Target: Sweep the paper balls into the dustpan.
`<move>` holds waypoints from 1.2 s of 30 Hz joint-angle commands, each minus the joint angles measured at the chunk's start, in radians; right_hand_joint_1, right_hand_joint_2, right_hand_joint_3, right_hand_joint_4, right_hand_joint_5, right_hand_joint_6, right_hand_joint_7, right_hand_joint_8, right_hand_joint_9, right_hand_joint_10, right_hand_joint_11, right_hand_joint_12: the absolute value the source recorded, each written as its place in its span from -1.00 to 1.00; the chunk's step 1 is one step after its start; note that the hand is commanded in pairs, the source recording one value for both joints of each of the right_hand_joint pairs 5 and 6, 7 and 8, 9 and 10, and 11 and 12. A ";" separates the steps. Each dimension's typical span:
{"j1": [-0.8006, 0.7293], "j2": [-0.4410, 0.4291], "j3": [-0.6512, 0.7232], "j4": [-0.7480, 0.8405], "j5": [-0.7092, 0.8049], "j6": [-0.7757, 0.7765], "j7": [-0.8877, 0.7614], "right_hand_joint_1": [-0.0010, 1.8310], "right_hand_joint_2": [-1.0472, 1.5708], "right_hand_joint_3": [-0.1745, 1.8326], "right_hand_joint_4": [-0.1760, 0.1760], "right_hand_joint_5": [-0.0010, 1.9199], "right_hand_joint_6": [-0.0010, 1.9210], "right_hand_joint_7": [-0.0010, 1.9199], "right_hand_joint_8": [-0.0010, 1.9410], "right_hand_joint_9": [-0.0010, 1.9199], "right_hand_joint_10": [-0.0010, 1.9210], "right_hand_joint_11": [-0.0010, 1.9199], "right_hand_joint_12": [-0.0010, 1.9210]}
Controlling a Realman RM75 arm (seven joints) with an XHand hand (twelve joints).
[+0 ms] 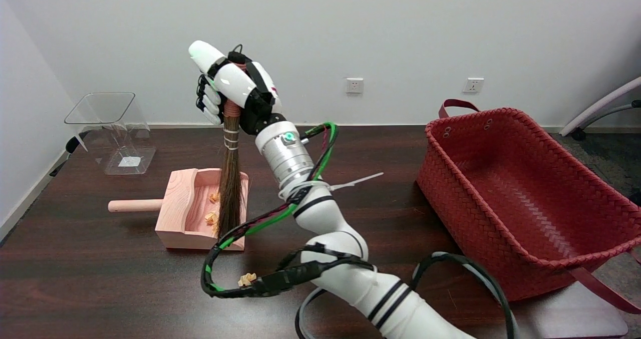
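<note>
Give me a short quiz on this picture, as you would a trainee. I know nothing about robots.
1. True or false: the right hand holds the broom by its top, bristles hanging down.
2. Where do the bristle tips sit? A) in the red basket; B) in the wooden dustpan; C) in the clear container.
3. Fill in: one paper ball lies on the table, outside the dustpan, near the arm's ____.

Key:
1. True.
2. B. Several paper bits already lie in the dustpan.
3. Cables.
</note>
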 commanded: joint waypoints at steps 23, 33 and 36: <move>-0.206 0.224 -0.234 0.205 0.351 -0.012 0.059 -0.28 0.96 -0.47 0.00 1.00 1.00 1.00 0.98 1.00 1.00 1.00 1.00; -0.197 0.182 -0.259 0.056 0.186 0.173 0.256 -0.28 0.91 -0.55 0.00 1.00 1.00 1.00 0.98 1.00 1.00 1.00 1.00; -0.195 0.176 -0.256 0.014 0.149 0.203 0.303 -0.28 0.91 -0.57 0.00 1.00 1.00 1.00 0.98 1.00 1.00 1.00 1.00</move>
